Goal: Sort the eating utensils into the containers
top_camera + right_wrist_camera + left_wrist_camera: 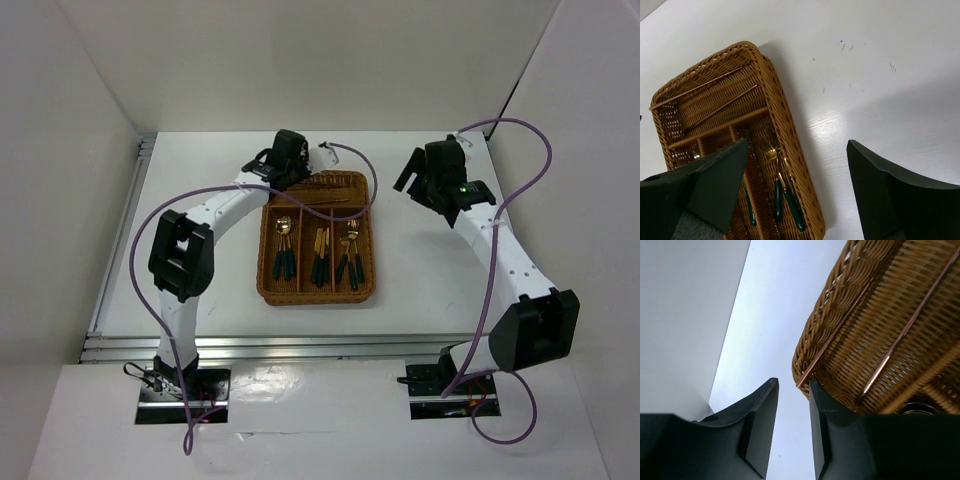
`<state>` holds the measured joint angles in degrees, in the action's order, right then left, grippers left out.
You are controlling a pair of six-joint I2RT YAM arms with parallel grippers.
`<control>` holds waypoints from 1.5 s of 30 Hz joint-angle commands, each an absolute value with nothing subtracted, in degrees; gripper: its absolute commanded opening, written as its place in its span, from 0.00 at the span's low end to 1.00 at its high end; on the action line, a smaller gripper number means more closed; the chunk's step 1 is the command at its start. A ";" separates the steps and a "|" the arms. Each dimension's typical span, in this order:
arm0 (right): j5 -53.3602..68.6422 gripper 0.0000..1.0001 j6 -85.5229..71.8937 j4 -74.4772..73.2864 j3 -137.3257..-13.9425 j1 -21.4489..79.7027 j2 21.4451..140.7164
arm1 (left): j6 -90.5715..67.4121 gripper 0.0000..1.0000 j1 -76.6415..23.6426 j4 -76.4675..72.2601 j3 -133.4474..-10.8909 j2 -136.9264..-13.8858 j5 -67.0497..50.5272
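The wicker tray lies in the middle of the table. Its left slot holds spoons, the middle slot knives, and the right slot forks, all gold with teal handles. Two chopsticks lie in the short crosswise slot. In the left wrist view one chopstick rests with its end on the tray's corner rim, just beyond my fingertips. My left gripper is slightly open and empty at that far-left corner. My right gripper is wide open and empty over bare table right of the tray.
White walls enclose the table on the left, back and right. Purple cables loop from both arms, one passing over the tray's far end. The tray's right rim lies to the left of my right gripper.
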<state>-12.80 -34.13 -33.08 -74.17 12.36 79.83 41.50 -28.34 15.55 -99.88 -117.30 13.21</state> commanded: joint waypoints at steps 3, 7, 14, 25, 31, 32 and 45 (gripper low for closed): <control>-13.01 0.87 -34.89 -32.17 -73.13 12.22 77.34 | 39.11 0.44 -26.98 14.42 -99.05 -116.45 7.03; -14.15 0.87 -34.89 -32.70 -73.13 12.22 76.82 | 40.16 0.43 -26.98 15.11 -97.73 -118.12 4.75; -14.15 0.87 -36.04 -32.70 -71.98 12.22 76.20 | 41.31 0.43 -26.98 14.33 -96.68 -119.18 3.25; -15.73 0.87 -36.04 -33.75 -71.98 12.22 76.20 | 41.84 0.43 -26.98 14.33 -100.45 -125.32 2.72; -16.26 0.87 -36.56 -34.28 -71.98 12.22 76.20 | 41.84 0.43 -26.98 12.57 -103.27 -128.41 2.81; -16.26 0.87 -36.56 -34.28 -71.98 12.22 76.20 | 41.84 0.43 -26.98 12.57 -103.27 -129.19 2.81; -16.26 0.87 -36.56 -35.42 -73.65 12.22 77.78 | 41.31 0.35 -26.98 9.49 -103.89 -132.36 4.39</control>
